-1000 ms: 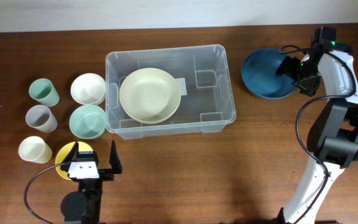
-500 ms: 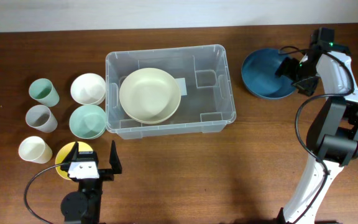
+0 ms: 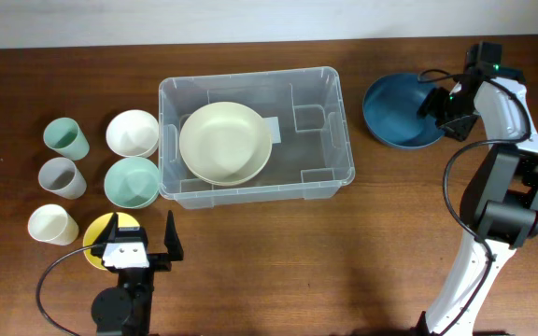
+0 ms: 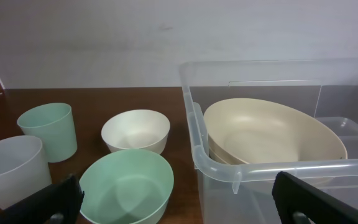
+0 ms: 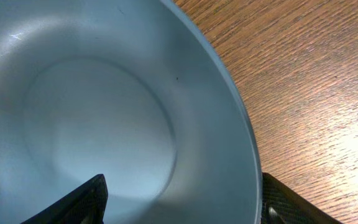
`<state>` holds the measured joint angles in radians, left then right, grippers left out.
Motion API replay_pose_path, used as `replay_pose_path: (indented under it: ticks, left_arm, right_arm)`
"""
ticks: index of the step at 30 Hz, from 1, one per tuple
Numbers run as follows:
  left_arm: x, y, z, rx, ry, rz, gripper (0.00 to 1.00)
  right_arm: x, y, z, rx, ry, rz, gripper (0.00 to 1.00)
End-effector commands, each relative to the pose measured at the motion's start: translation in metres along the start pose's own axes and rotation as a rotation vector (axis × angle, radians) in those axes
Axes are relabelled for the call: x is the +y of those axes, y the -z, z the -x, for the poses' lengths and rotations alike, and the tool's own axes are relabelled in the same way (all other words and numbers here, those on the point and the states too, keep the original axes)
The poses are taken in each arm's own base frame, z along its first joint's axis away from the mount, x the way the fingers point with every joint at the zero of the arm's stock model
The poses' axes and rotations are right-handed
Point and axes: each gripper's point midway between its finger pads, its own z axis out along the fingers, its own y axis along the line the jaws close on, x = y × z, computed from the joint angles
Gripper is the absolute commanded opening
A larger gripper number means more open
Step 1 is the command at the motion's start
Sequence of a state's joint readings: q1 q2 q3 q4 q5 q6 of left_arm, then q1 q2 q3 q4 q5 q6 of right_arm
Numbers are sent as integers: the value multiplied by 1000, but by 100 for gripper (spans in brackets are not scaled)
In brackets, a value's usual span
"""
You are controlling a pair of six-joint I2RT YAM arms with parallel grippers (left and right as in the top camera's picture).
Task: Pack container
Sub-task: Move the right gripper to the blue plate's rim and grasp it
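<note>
The container (image 3: 311, 140) stands at the centre of the surface (image 3: 344, 252), open-topped. A cream bowl (image 3: 225, 143) leans inside its left half, and the right half is bare. To its right, apart from its wall, a blue bowl (image 3: 395, 112) rests on the surface. The right hand (image 3: 434, 101) straddles this bowl's right-side rim with fingers spread, one inside and one outside, clamping nothing. The step in hand appears to be grasping the blue bowl. The next move calls for closing on the rim, lifting clear of the container wall, and lowering into the bare half. The left hand (image 3: 142, 231) hangs released and empty near the mint bowl (image 3: 131, 181).
</note>
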<state>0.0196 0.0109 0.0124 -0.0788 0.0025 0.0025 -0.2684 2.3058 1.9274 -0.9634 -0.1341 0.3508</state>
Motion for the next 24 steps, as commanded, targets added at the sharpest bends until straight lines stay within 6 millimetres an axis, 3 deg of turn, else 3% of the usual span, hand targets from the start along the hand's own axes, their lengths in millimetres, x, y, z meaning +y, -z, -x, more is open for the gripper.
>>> replay_pose_path:
  ticks: [1,13,24]
  left_arm:
    - [-1,0,-2,3,7,-5,100]
    - [-1,0,-2,3,7,-5,100]
    - [-1,0,-1,3,7,-5,100]
  right_arm:
    - [-4,-15,-6,25,9,-27,73]
    - [-9,-24,-5,28,3,-43,71]
    - [-21,-23,0,20,-28,-55,41]
